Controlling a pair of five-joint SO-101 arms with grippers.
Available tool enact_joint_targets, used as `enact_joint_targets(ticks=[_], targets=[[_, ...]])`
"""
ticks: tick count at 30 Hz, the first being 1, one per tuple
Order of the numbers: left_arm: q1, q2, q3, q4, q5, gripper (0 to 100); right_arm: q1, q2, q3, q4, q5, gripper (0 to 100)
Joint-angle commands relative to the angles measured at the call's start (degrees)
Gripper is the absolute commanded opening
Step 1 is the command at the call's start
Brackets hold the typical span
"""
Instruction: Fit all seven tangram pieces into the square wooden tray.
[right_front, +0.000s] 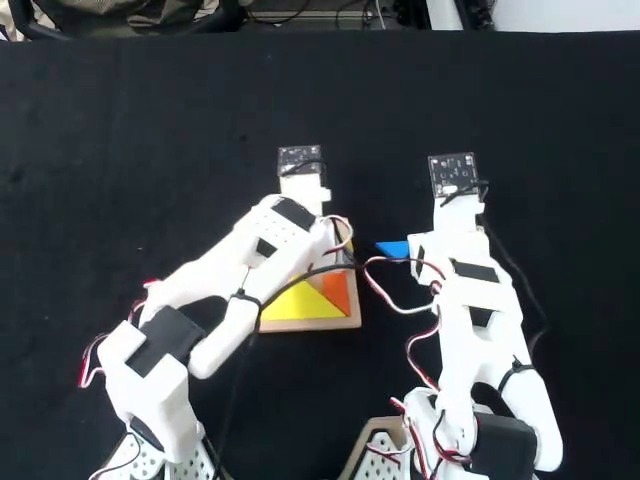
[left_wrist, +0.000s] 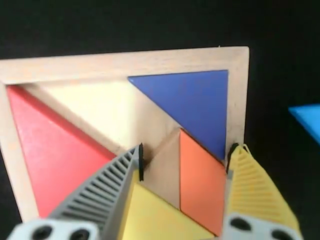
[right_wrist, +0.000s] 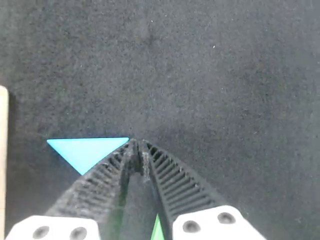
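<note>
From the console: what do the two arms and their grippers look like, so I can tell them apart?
The left arm and right arm are white plastic with black motor blocks and loose red, white and black cables. The left gripper has one grey ribbed finger and one yellow; the right gripper has two dark ribbed fingers.

The square wooden tray (right_front: 320, 323) lies flat in the middle of the high view. Inside lie a red triangle (left_wrist: 45, 150), a dark blue triangle (left_wrist: 195, 100), a yellow triangle (left_wrist: 155, 215) and an orange piece (left_wrist: 200, 185). A light blue triangle (right_front: 392, 249) lies flat outside, just right of the tray.
</note>
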Motion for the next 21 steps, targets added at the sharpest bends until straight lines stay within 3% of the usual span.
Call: enact_joint_targets(ticks=[1,17,21], targets=[[2.5,-0.4,-4.4,1.9,-0.5,28,-0.8,0.2,-1.4,-1.1,0.5,1.1],[-0.8,-0.5,-11.1,8.6,-1.3,29,-0.7,0.2,-1.3,-1.1,0.5,1.1],[-3.4,-5.2,-11.5,10.5,-6.0,29,-0.7,0.2,-1.3,-1.1,0.5,1.1]])
